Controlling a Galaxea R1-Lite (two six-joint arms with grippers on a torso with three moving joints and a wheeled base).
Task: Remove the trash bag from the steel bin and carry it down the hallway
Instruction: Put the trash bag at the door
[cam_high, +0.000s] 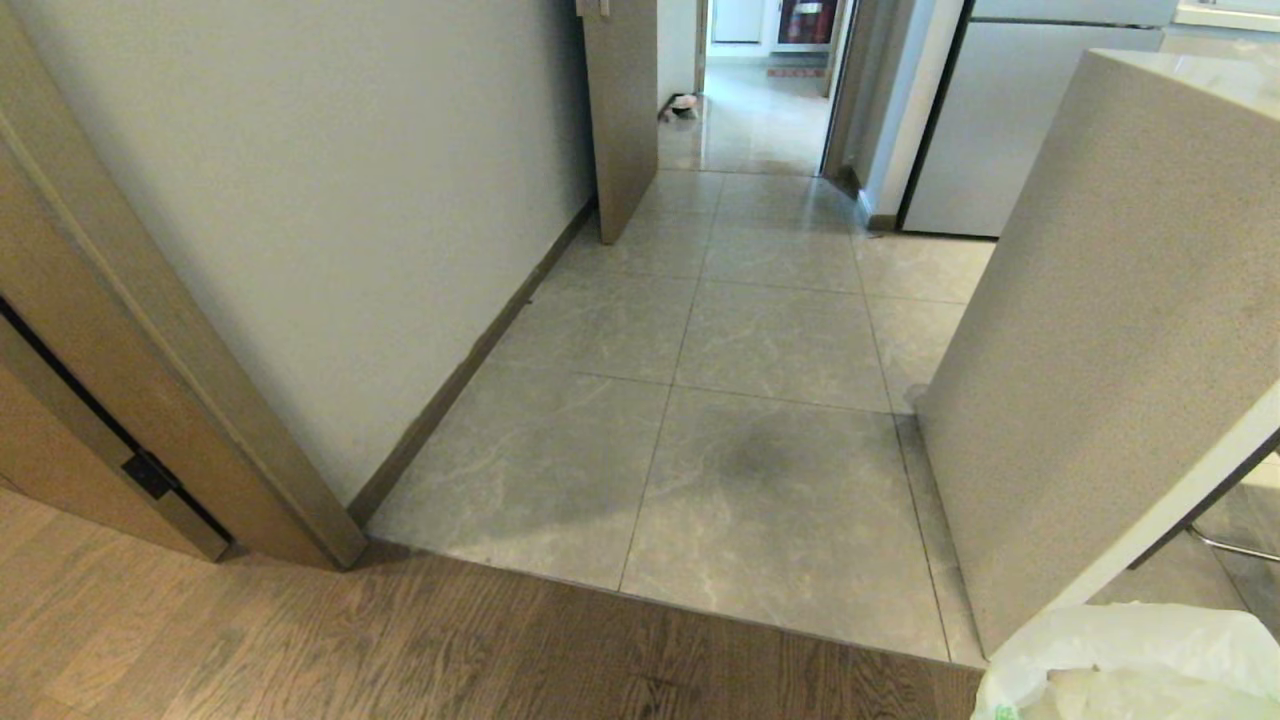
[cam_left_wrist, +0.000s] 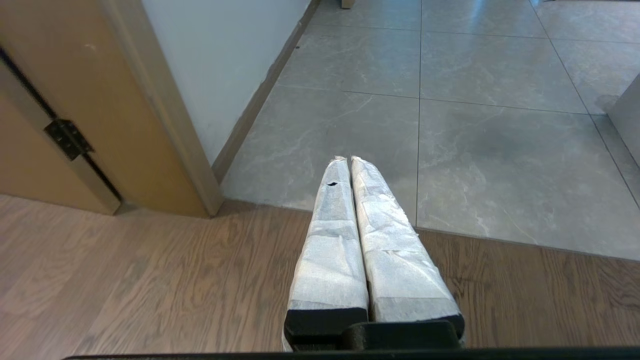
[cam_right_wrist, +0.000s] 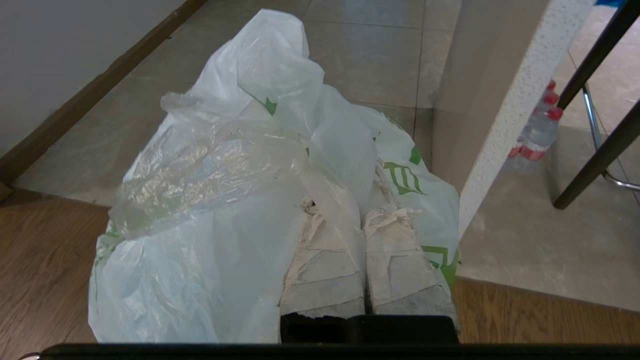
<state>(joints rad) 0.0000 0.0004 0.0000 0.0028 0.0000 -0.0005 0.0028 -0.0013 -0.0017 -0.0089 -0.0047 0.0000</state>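
Observation:
The trash bag (cam_right_wrist: 215, 175), thin crinkled white plastic with green print, bunches up in front of my right gripper (cam_right_wrist: 352, 200), which is shut on a fold of it pinched between the taped fingers (cam_right_wrist: 400, 260). A corner of the bag (cam_high: 1130, 660) shows at the lower right of the head view. My left gripper (cam_left_wrist: 348, 159) is shut and empty, held over the seam between wood floor and tile. The hallway (cam_high: 760, 340) of grey marbled tiles stretches ahead. The steel bin is out of view.
A tall grey speckled counter panel (cam_high: 1120, 330) narrows the passage on the right. White wall (cam_high: 330, 200) with dark baseboard and a tan door frame (cam_high: 130, 330) stand on the left. A door leaf (cam_high: 620, 110) juts out farther on. Water bottles (cam_right_wrist: 537, 125) and stool legs (cam_right_wrist: 595, 140) sit behind the counter.

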